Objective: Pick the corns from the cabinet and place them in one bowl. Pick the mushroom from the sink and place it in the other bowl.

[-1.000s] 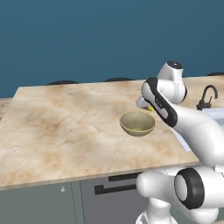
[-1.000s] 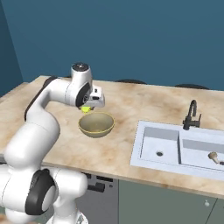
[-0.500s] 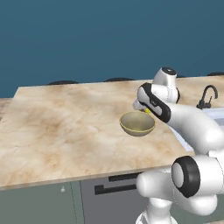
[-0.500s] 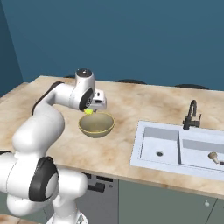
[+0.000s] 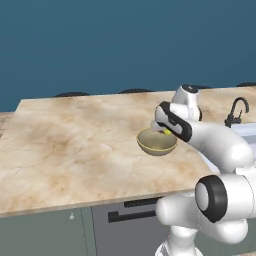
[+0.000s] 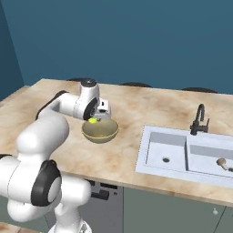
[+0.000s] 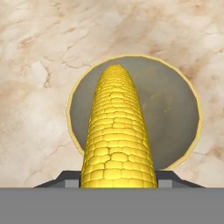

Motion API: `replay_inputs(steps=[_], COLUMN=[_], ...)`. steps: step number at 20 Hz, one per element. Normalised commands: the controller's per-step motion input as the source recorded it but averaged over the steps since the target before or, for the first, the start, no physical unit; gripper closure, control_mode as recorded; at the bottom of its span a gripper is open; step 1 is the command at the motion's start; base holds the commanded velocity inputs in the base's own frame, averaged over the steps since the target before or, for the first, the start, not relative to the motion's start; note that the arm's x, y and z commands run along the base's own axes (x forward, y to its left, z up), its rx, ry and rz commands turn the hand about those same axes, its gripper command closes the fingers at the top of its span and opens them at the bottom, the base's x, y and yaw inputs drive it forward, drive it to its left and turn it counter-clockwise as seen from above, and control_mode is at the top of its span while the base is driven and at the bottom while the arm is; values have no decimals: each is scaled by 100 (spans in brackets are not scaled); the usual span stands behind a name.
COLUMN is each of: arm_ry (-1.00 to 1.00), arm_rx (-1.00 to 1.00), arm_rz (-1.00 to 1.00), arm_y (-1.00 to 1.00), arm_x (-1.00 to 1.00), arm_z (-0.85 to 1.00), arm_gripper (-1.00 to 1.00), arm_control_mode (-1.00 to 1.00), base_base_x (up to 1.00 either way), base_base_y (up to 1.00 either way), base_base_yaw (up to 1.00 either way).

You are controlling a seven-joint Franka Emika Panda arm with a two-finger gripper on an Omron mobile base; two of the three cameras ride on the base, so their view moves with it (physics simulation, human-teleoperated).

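Observation:
A yellow corn cob [image 7: 117, 135] sits between my gripper's [image 7: 117, 179] dark fingers, which are shut on it. The cob points down over the shallow tan bowl [image 7: 175, 113] and covers its middle. In the left base view the gripper [image 5: 162, 131] hangs just above the far rim of the bowl [image 5: 157, 141], with a bit of the corn [image 5: 166, 132] showing. From the right the corn [image 6: 93, 121] hovers over the bowl [image 6: 100, 130]. The small beige mushroom [image 6: 221, 162] lies in the right basin of the pale sink [image 6: 182, 154].
The bowl stands on a beige marble counter [image 5: 75, 145] with wide bare room to its left. A thin black tap [image 6: 199, 119] rises behind the sink. Grey-green drawers [image 6: 182, 205] run below the counter's front edge.
The gripper, still holding the corn, has moved down and sideways from beyond the bowl's far rim to just over the bowl. Bowl, sink and mushroom have stayed put.

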Motion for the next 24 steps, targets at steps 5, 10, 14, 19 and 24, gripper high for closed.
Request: replay_inputs(steps=[5, 10, 14, 19, 24], arm_ry=[0, 0, 0, 0, 0], arm_rx=[0, 0, 0, 0, 0], arm_rz=[0, 0, 0, 0, 0], arm_y=[3, 0, 0, 0, 0], arm_x=[9, 14, 15, 11, 6], arm_z=[-30, -23, -16, -15, -11], arm_gripper=[100, 100, 100, 100, 100], arm_control_mode=[-100, -100, -100, -100, -100], base_base_x=[0, 0, 0, 0, 0], base_base_y=[0, 0, 0, 0, 0], base_base_yaw=[0, 0, 0, 0, 0])
